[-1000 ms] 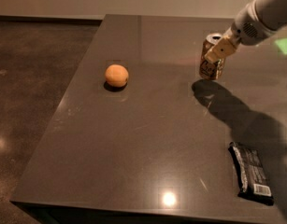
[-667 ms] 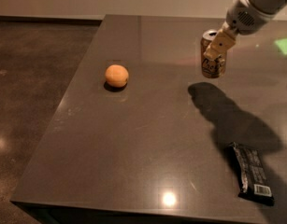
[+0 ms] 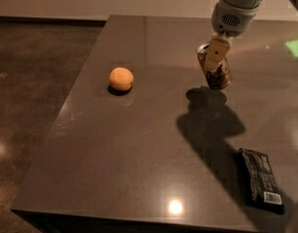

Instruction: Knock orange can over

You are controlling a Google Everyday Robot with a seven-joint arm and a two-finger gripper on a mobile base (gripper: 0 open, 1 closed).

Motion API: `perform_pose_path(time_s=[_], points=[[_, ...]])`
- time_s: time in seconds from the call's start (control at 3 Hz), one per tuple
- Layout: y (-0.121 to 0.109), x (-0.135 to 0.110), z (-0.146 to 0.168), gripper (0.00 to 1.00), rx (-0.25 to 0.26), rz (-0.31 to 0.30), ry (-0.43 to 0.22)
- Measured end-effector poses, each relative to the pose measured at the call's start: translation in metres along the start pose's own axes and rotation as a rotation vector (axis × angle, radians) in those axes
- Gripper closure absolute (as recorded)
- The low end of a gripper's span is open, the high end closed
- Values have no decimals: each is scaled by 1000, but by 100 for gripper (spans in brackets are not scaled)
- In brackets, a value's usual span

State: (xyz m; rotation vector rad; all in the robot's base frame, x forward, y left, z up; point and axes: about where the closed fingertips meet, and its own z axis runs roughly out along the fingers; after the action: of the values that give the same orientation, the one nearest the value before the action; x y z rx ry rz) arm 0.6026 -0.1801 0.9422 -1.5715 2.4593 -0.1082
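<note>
The orange can (image 3: pixel 220 78) is held in my gripper above the grey table (image 3: pixel 139 144), right of centre, leaning with its silver top toward the left. My gripper (image 3: pixel 216 56) comes down from the upper right and is pressed against the can's upper part, covering some of it. The arm's shadow falls on the table in front of the can.
A round orange fruit (image 3: pixel 121 78) lies at the table's middle left. A dark snack packet (image 3: pixel 260 179) lies near the front right corner. The table's left edge drops to a dark floor (image 3: pixel 32 81). A green light patch (image 3: pixel 295 46) shows at far right.
The arm has swung left and more upright over the can. The can, upright a second ago, now leans with its top to the left.
</note>
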Motion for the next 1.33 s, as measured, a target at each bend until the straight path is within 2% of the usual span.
perform_pose_path(time_s=[0.33, 0.67, 1.0, 1.33], points=[[7, -9, 8, 100, -23, -80, 36], [25, -23, 14, 82, -39, -207, 56], [42, -31, 18, 57, -46, -306, 89], [52, -34, 23, 35, -45, -366, 126]])
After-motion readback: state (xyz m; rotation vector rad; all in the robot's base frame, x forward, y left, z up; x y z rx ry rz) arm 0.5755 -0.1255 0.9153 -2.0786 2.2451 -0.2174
